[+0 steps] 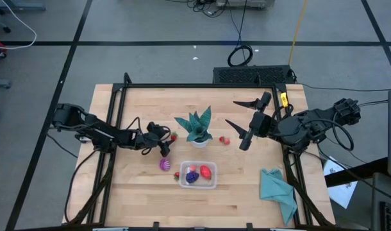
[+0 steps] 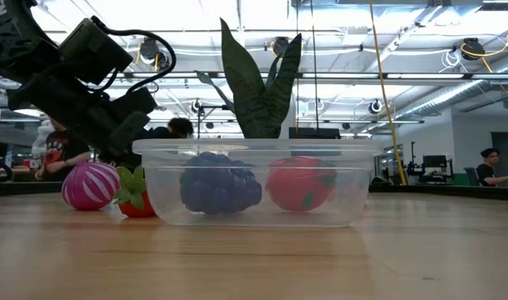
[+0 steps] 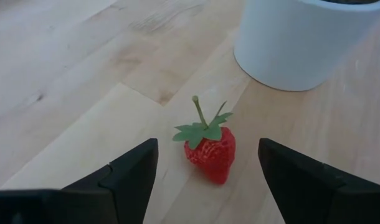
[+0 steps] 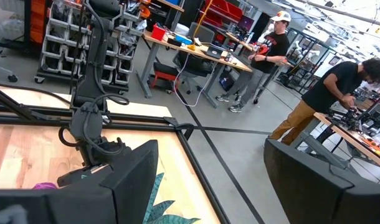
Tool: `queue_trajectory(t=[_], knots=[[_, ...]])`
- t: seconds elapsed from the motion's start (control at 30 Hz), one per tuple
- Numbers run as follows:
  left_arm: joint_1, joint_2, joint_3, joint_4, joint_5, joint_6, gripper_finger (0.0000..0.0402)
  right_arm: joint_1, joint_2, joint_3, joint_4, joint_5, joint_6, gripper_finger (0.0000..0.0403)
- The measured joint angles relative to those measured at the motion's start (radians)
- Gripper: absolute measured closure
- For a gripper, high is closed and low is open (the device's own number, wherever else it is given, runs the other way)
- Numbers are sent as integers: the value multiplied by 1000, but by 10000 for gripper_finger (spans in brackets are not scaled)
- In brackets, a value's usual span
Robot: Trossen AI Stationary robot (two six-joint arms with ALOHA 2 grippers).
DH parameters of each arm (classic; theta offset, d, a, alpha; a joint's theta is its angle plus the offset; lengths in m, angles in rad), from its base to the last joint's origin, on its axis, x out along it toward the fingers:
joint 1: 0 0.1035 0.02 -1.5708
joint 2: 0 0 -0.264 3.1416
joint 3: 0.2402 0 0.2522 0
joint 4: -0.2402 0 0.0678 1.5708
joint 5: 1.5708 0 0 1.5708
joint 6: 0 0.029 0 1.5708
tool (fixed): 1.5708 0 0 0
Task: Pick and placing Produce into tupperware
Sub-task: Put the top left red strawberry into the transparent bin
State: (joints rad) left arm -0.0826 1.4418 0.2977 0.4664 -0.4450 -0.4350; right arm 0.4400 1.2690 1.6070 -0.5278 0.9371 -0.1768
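A red strawberry (image 3: 210,151) with green leaves and stem lies on the wood table near the white pot (image 3: 299,38). My left gripper (image 1: 167,140) is low over it and open, one finger on either side, not touching. The clear tupperware (image 1: 197,176) holds a dark purple piece (image 1: 191,175) and a larger red piece (image 1: 206,171). A pink-purple ball (image 1: 165,165) and a small strawberry (image 1: 177,174) lie on the table at its left. Another strawberry (image 1: 224,139) lies right of the plant. My right gripper (image 1: 231,113) hangs open, high above the table's right half.
The teal spiky plant (image 1: 198,126) in its white pot stands mid-table, just right of my left gripper. A teal cloth (image 1: 277,191) lies at the near right corner. Bare wood stretches along the near edge and the far left. People work at benches beyond the table.
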Motion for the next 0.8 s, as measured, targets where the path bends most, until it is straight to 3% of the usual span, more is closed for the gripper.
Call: queue_trajectory(t=[0.8], knots=[[30,48,1,82,27,44,117,0,0,0,0,0,0,122]])
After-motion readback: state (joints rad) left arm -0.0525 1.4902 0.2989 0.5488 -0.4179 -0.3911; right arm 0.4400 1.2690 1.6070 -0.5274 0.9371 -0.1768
